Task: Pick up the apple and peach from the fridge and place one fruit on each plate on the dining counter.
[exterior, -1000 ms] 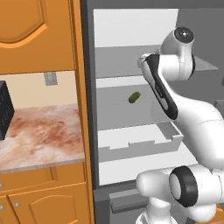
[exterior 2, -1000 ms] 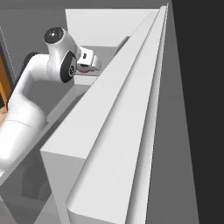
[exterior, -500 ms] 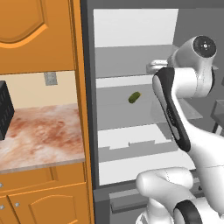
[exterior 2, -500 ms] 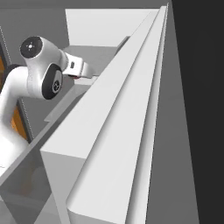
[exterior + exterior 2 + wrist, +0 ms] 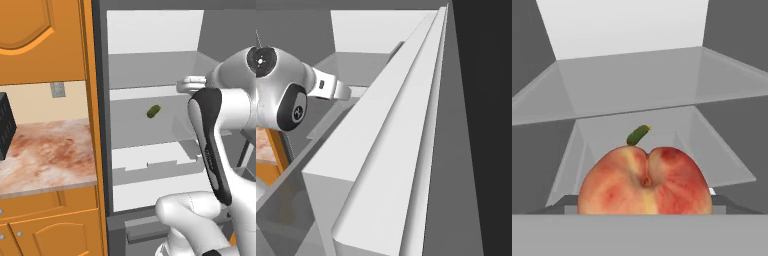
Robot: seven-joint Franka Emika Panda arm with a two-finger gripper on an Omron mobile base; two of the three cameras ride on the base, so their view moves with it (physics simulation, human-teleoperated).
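Arm: elbow raised, reaching into fridge. Gripper: fingertips hidden, grip cannot be told. Peach: close before hand, above shelf. Small green item behind. Surroundings: orange cupboards, marbled counter.

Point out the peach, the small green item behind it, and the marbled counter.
peach (image 5: 644, 182), hand view, on its red-yellow skin.
small green item (image 5: 153, 111), left base view, on its middle.
marbled counter (image 5: 50, 150), left base view, on its bare top.
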